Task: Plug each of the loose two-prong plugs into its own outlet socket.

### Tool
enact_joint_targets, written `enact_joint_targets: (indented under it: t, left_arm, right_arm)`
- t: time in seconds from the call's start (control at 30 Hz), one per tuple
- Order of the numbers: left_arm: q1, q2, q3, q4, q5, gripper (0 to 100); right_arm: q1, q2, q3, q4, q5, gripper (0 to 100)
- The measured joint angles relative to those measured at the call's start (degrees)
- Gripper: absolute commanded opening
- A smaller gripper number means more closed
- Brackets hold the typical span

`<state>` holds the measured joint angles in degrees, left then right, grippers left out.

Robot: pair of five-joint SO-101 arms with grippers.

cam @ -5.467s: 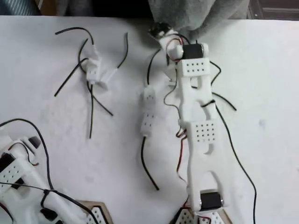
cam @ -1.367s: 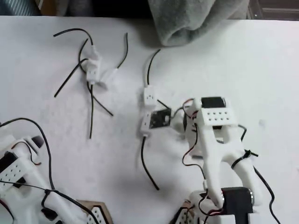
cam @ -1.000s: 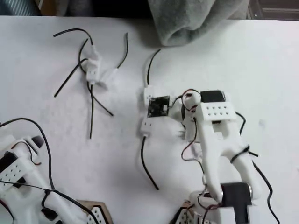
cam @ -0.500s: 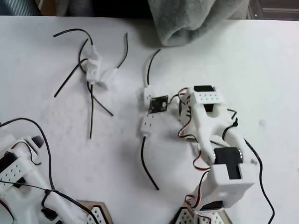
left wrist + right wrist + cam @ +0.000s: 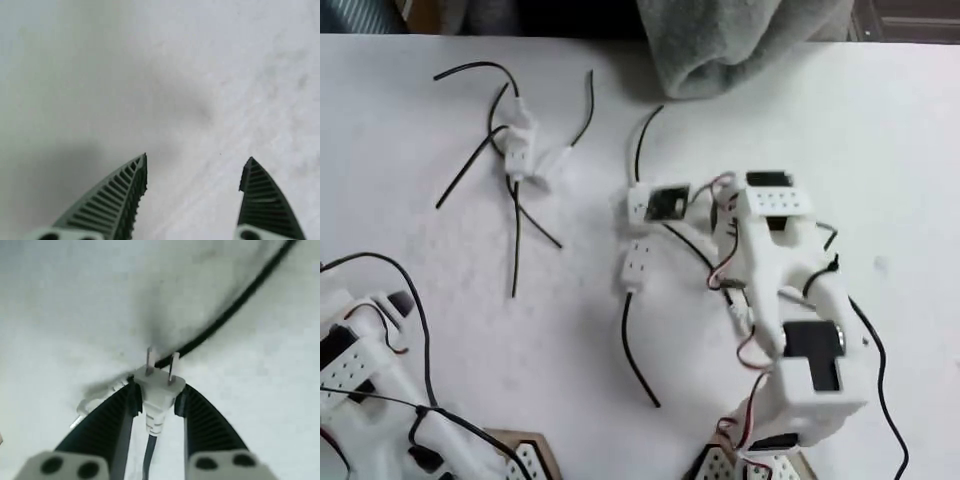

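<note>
Over the white table [image 5: 880,150] the right gripper [image 5: 157,390] pinches the probably light, stiff plug [image 5: 160,381] by its body, prongs free; the left gripper [image 5: 195,167] stands apart, holding nothing.

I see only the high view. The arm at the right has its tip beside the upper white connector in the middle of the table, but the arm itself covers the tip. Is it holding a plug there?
Observer: Yes. In the right wrist view the right jaws are shut on a white two-prong plug, gripped by its body.
Operator: Where do the prongs point?
Observer: The prongs stick out past the jaw tips, away from the wrist camera, and both are bare.
Operator: What is in front of them?
Observer: A black cable lies on the table just beyond the prongs. I see no socket face there.
</note>
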<state>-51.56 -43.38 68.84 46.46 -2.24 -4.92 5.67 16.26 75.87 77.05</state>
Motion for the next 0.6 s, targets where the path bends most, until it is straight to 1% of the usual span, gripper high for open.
enact_joint_targets:
  t: [0.2,0.3,0.37,0.47,0.6]
  left_arm:
    - [0.0,0.0,0.0,0.0,0.0,29]
    - [0.0,0.0,0.0,0.0,0.0,29]
    - [0.0,0.0,0.0,0.0,0.0,29]
    - [0.0,0.0,0.0,0.0,0.0,29]
    - [0.0,0.0,0.0,0.0,0.0,29]
  right_arm:
    - [-0.3,-11.7,-9.8,8.1,-3.9,1.9]
    - [-3.1,-15.8,-11.6,10.8,-9.7,1.9]
    - [-6.0,-17.7,-11.8,11.4,-15.9,1.9]
    - [-10.4,-19.3,-11.8,11.6,-27.2,1.9]
    - [-19.3,-19.5,-11.8,11.6,-42.3,1.9]
